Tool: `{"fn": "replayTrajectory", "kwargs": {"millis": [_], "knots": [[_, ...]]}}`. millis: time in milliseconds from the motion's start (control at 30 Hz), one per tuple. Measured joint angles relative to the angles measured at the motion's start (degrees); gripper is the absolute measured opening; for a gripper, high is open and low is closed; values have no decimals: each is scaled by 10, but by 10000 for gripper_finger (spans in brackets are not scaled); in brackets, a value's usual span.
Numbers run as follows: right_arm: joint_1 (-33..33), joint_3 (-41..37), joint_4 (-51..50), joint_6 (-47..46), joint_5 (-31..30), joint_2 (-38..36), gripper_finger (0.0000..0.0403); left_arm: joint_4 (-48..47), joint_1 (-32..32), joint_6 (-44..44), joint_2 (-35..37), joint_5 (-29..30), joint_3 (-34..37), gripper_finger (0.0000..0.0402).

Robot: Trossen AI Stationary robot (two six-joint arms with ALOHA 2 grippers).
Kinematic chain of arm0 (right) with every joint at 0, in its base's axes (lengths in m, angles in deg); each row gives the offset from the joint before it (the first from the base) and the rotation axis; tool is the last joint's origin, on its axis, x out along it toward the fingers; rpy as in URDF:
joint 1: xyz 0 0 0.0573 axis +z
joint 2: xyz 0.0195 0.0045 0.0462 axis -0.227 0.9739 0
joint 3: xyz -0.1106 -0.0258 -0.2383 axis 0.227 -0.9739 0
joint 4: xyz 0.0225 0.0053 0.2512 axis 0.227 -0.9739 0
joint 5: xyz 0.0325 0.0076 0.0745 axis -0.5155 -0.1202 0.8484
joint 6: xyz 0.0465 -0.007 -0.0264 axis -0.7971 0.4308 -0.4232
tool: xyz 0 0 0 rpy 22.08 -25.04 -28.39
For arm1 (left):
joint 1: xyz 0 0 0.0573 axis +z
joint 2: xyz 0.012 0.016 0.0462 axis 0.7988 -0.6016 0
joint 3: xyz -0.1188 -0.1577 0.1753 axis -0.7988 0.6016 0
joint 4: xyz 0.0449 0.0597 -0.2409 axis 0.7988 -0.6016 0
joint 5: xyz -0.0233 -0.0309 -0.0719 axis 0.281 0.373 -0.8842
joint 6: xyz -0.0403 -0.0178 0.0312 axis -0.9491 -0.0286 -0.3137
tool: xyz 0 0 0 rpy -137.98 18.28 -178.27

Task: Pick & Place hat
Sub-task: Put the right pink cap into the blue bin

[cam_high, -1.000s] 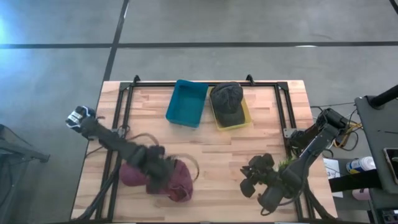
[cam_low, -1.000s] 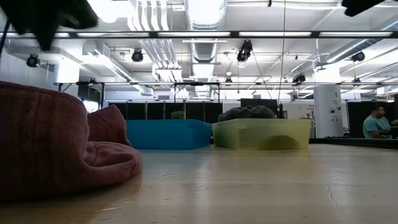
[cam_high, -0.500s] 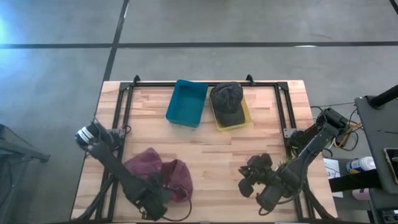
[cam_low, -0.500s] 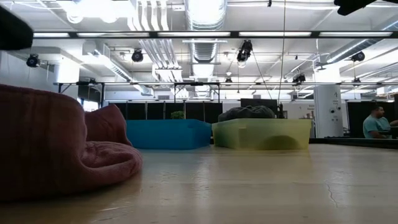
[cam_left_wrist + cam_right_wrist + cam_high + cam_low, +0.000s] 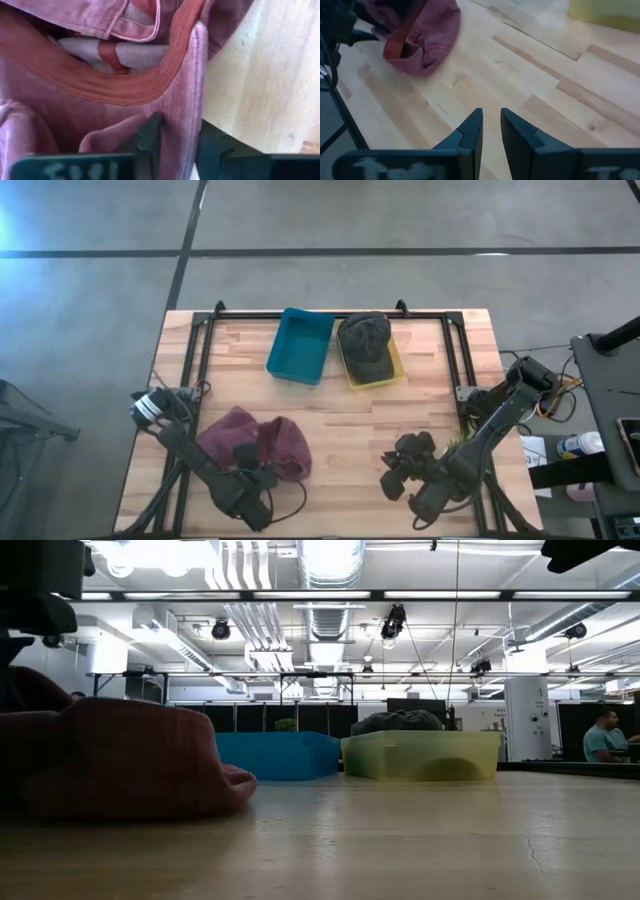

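A maroon hat (image 5: 262, 442) lies on the wooden table at the near left, its opening turned up; it also shows in the low view as a low lump (image 5: 130, 755). My left gripper (image 5: 256, 472) stands at the hat's near side, pointing steeply down, closing on its edge (image 5: 179, 137). My right gripper (image 5: 398, 472) hovers above bare table at the near right, its fingers (image 5: 491, 125) a narrow gap apart with nothing between them. A dark grey hat (image 5: 365, 340) rests in the yellow bin (image 5: 392, 375) at the far edge. My left gripper is closing on a raised fold of the maroon hat's rim (image 5: 192, 100) between its two fingers, beside the orange-brown inner band (image 5: 125, 85). The fingers come steeply from above on the hat's near side. The rest of the hat lies slack on the table.
A blue bin (image 5: 300, 345) stands empty left of the yellow bin at the far edge. A black frame (image 5: 200, 330) runs around the table. Bare wood lies between the hat and my right gripper. A person (image 5: 605, 735) sits far off in the room.
My left gripper has swung from above the maroon hat toward the table's near edge, sunk down and tipped steeper, ending at the hat's near side. The hat has changed shape: in the low view its tall left part has dropped and bunched into a lower lump.
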Motion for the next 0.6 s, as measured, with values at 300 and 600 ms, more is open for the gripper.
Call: {"fn": "replayTrajectory", "kwargs": {"millis": [300, 600], "knots": [[5, 0, 24, 0, 1, 5, 66, -7, 4, 13, 3, 53, -53, 10], [7, 17, 24, 33, -1, 4, 66, 62, 29, 14, 92, 93, -118, 5]]}}
